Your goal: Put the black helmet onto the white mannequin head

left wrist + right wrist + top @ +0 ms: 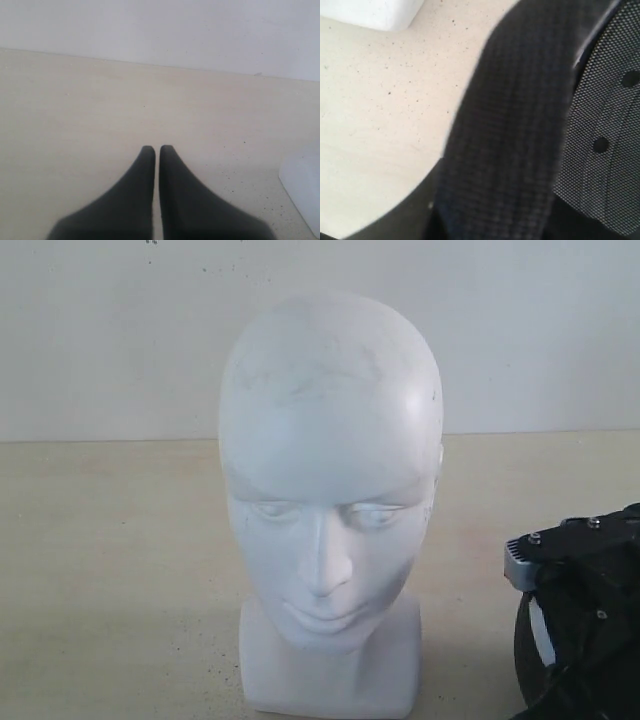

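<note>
One smooth white bald mannequin head (330,490) stands upright on its short blocky neck base, in the middle of the pale beige speckled counter (120,570). Its moulded face looks toward the near side, and its crown is bare and carries faint grey scuffs.

One matte black rounded helmet (590,680) is at the near right edge of the scene. It is low by the counter, to the right of the neck base and apart from it. The right hand (580,570) sits directly on top of the helmet, and only its dark body with a metal block shows in the exterior view. In the right wrist view the black dotted mesh lining and a dark padded band of the helmet fill most of the picture, very close to the camera. A corner of the white neck base is seen beyond them. The fingers are not clear there, so I cannot tell how far this hand is open or whether it grips the helmet.

The left hand (157,150) is over bare counter on the left side. Its two black fingers (140,200) are almost together, with only a thin slit between them and nothing inside. The white neck base is just beside it, on its right. Far behind stands a plain white wall (100,330).
</note>
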Action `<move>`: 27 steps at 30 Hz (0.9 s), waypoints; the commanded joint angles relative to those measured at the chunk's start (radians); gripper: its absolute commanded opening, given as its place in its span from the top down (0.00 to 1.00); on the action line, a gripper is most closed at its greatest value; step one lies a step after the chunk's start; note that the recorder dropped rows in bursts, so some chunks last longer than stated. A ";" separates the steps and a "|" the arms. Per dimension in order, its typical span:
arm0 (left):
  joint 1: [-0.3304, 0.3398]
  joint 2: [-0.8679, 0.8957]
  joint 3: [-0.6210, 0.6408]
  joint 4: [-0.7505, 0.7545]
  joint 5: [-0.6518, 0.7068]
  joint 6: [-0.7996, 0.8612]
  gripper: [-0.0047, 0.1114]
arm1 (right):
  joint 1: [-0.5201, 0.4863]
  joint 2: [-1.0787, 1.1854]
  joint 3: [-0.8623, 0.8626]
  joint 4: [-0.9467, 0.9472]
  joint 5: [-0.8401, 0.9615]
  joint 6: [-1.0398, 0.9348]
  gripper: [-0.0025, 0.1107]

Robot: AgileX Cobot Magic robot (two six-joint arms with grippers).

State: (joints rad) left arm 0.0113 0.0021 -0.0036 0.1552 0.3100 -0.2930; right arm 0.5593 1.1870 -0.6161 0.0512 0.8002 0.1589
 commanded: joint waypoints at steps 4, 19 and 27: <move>0.004 -0.002 0.004 -0.003 -0.004 0.003 0.92 | 0.000 -0.103 -0.033 0.046 0.082 0.041 0.98; 0.004 -0.002 0.004 -0.003 -0.004 0.003 0.92 | -0.002 -0.240 -0.081 0.070 0.027 0.125 0.98; 0.004 -0.002 0.004 -0.003 -0.004 0.003 0.92 | -0.002 -0.356 -0.084 0.070 -0.033 0.183 0.98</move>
State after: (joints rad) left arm 0.0113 0.0021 -0.0036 0.1552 0.3100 -0.2930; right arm 0.5593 0.8793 -0.6810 0.1470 0.8222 0.3441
